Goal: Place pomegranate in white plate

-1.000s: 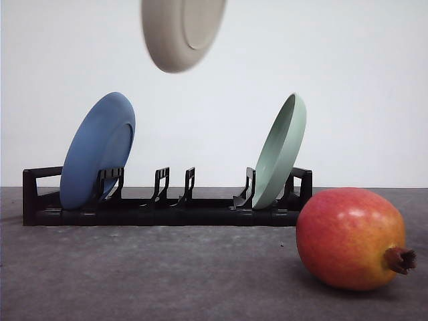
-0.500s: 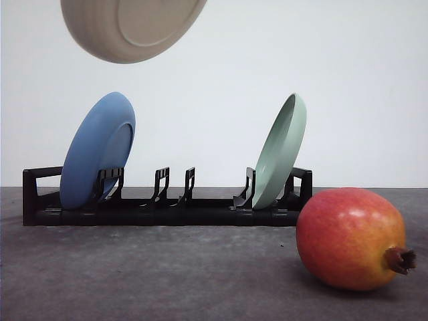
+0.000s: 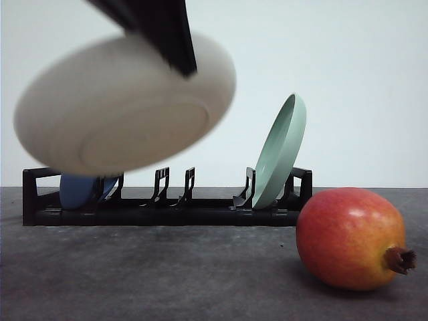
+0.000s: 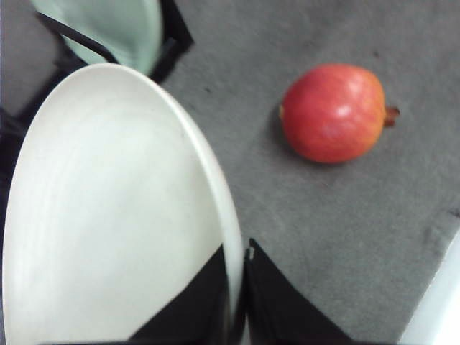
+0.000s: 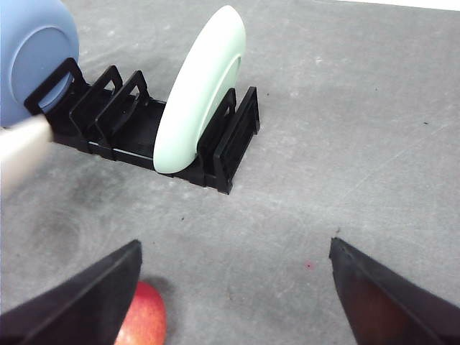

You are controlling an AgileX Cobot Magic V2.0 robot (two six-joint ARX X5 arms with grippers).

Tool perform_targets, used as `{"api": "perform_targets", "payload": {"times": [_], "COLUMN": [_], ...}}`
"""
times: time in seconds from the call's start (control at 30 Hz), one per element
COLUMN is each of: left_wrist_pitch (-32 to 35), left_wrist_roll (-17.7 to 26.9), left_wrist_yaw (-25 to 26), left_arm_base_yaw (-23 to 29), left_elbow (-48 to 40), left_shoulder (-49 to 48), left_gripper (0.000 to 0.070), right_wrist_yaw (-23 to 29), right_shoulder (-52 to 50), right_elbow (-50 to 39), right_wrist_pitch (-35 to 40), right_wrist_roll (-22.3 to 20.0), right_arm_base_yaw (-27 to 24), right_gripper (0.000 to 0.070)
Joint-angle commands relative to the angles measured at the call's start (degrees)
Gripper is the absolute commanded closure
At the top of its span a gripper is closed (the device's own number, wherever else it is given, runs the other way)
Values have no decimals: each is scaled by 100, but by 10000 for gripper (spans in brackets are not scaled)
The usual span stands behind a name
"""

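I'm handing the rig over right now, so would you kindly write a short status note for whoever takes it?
Left tool: shut on the rim of the white plate, holding it tilted in the air above the left end of the black rack.
Right tool: open, holding nothing, above the table near the pomegranate.
Pomegranate: lying on the grey table, right of the rack.
Done: white plate is out of the rack.
Left: set the plate flat on the table, then pick the pomegranate and place it in the plate.
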Motion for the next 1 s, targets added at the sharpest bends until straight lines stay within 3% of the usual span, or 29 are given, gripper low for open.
{"api": "perform_targets", "payload": {"times": [0.0, 0.33, 0.57, 0.8, 0.97], "left_wrist_pitch": [223, 1158, 1545, 1739, 1734], "left_wrist_roll": [0, 61, 383, 350, 17], "left_wrist_yaw": [-99, -111, -84, 14, 330], "left_arm_base_yaw": [-113, -162, -163, -244, -247], "left_elbow": [-168, -924, -977, -977, -977], "left_shoulder": [102, 457, 1172, 1657, 1728], "left_gripper": [693, 693, 693, 693, 620], "right_wrist_yaw": [-7, -5, -6, -5, -5], "right_shoulder": [22, 24, 24, 24, 29], "right_elbow": [111, 111, 111, 111, 111], "right_wrist_pitch": [42, 42, 42, 42, 42], "right_wrist_roll": [33, 93, 94, 94, 94], "right_arm_base_yaw": [20, 20, 20, 20, 20], "right_gripper": [169, 169, 169, 169, 169]}}
